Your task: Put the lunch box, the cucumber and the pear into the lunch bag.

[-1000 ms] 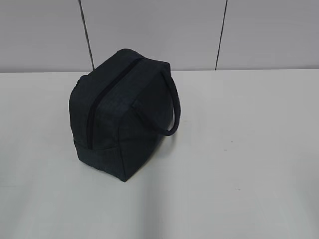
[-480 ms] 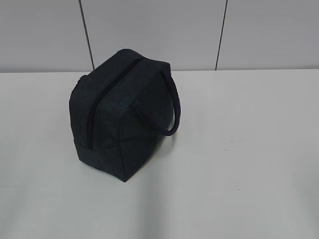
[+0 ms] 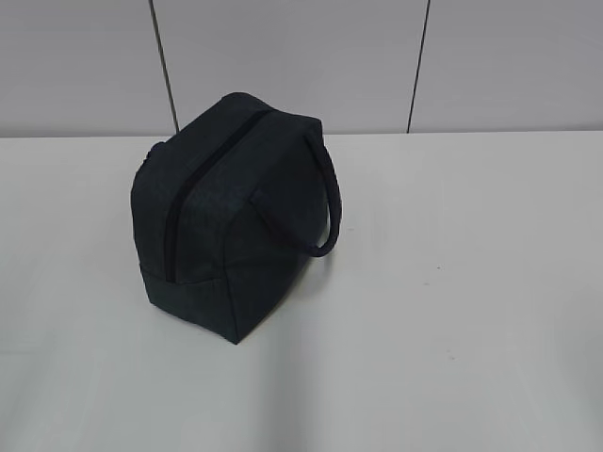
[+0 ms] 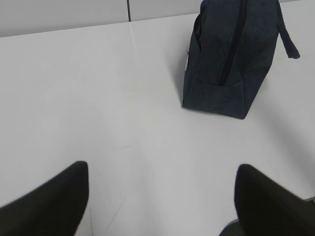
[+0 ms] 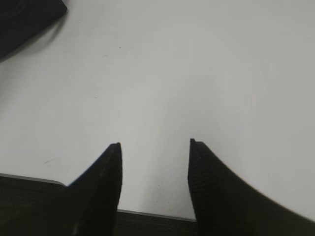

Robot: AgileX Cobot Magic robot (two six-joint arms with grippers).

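Note:
The dark navy lunch bag [image 3: 226, 212] stands upright on the white table, left of centre, its zipper closed and a strap handle [image 3: 316, 212] looping out to the right. It also shows at the top right of the left wrist view [image 4: 231, 54], and a corner shows in the right wrist view [image 5: 24, 17]. My left gripper [image 4: 162, 172] is open and empty over bare table, well short of the bag. My right gripper [image 5: 155, 145] is open and empty near the table's front edge. The lunch box, cucumber and pear are out of view. Neither gripper shows in the exterior view.
The white table [image 3: 452, 282] runs back to a grey panelled wall [image 3: 301, 56]. The table's front edge [image 5: 147, 214] shows below my right gripper.

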